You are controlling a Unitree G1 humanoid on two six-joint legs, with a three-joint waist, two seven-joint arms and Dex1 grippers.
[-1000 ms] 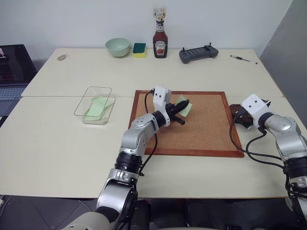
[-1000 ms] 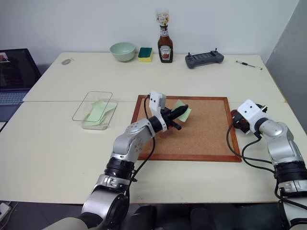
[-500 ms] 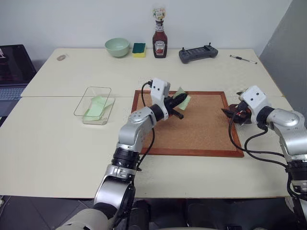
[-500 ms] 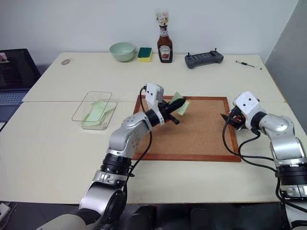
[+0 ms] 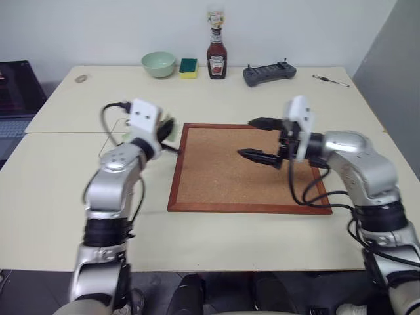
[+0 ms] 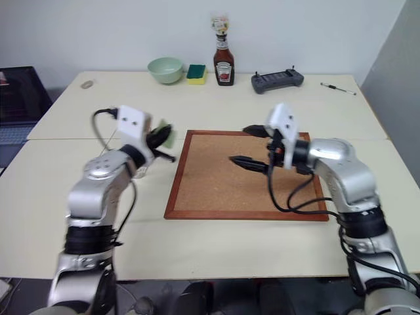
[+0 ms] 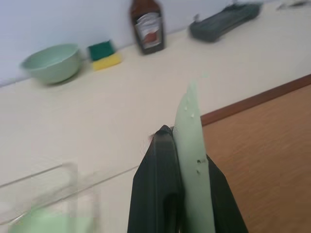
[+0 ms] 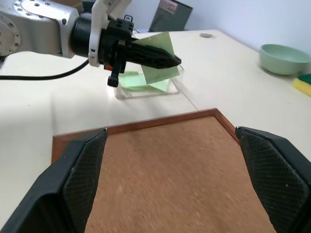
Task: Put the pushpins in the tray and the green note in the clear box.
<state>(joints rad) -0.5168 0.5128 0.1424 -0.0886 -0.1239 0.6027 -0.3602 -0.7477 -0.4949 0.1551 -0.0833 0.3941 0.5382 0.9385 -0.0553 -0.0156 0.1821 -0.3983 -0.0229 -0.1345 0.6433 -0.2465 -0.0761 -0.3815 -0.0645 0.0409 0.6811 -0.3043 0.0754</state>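
Already the clear box [image 8: 148,83] held pale green slips lying flat on its floor, seen best from the right wrist; it sat on the cream table [image 5: 216,98] just beyond the left edge of the corkboard [image 5: 230,172]. From the head views the box was mostly hidden behind the left arm. The left gripper [image 8: 165,60] was clamped tight on the green note [image 8: 160,57], which stood on edge between the black fingers, above the table near the box and just off the board's left frame.

The right gripper [image 5: 259,139] hovered over the middle of the corkboard, its fingers spread wide and holding nothing, pointing toward the left arm. The board's cork surface looked bare, with free room on all sides of it but the right.

Along the far edge of the table stood a pale green bowl [image 5: 158,63], a sponge [image 5: 188,67], a ketchup bottle [image 5: 216,53], a dark controller [image 5: 268,72] and a pen [image 5: 330,80]. A laptop [image 5: 16,88] was cut off at the left border. No pushpins or tray could be made out.
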